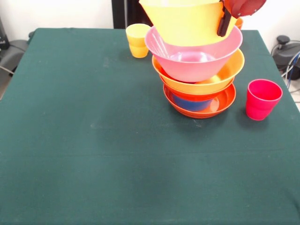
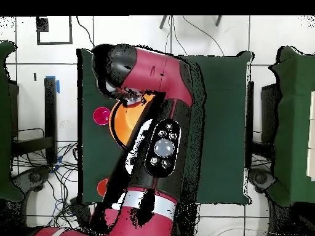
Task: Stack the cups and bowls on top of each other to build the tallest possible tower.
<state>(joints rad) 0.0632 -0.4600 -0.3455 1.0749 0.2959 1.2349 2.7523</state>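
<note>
The tower (image 1: 199, 79) stands toward the counter's back, a little right of centre in the front view: a shallow red-orange bowl (image 1: 206, 107) at the bottom with a blue bowl (image 1: 191, 103) nested in it, a wide orange bowl (image 1: 220, 77) above, then the translucent pink bowl (image 1: 194, 58). And on top, a big yellow bowl (image 1: 185, 21) sits tilted, its base down inside the pink one, with the claw (image 1: 225, 18) pinched on its right rim, a dark finger (image 1: 224, 24) running down the outside wall. So the step in hand looks like placing this yellow bowl as the newest layer. It appears not yet settled, leaning to one side. The next move calls for levelling it, easing it down centred, then letting go without nudging the pile. Cups wait around: a yellow cup (image 1: 138, 40) just behind the tower to the left, a red-pink cup (image 1: 261, 99) beside it on the right. On the green counter (image 1: 93, 140) the overhead view shows mostly the arm (image 2: 154, 123) covering the stack.
</note>
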